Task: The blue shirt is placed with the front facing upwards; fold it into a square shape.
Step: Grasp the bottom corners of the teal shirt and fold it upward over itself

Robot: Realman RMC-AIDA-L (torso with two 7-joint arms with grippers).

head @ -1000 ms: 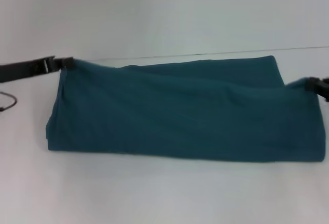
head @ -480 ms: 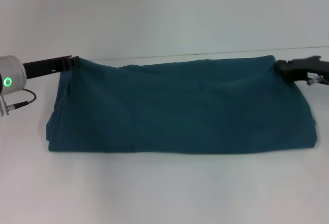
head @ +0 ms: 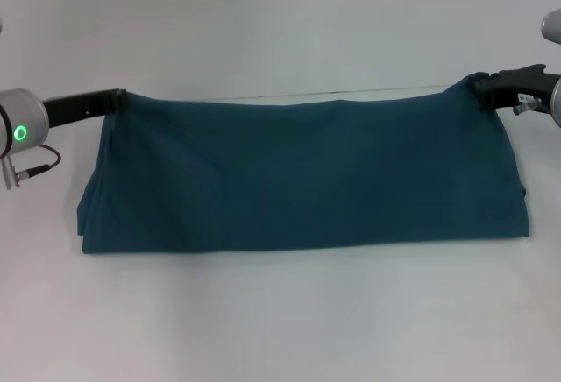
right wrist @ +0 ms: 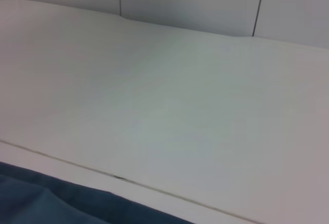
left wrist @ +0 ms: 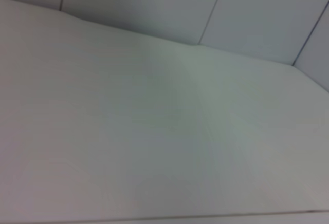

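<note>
Only shirt (head: 302, 176) corners hidden in grippers.

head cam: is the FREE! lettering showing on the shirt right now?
No. The blue shirt is a wide folded band of plain teal cloth, no lettering visible, with the left gripper and right gripper at its far corners.

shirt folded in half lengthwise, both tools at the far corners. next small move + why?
Probably move both tools farther back and down. The blue shirt is a wide band, its far edge straight and still held up between the left tool and right tool, so this fold is not finished yet. The band is not square yet.
</note>
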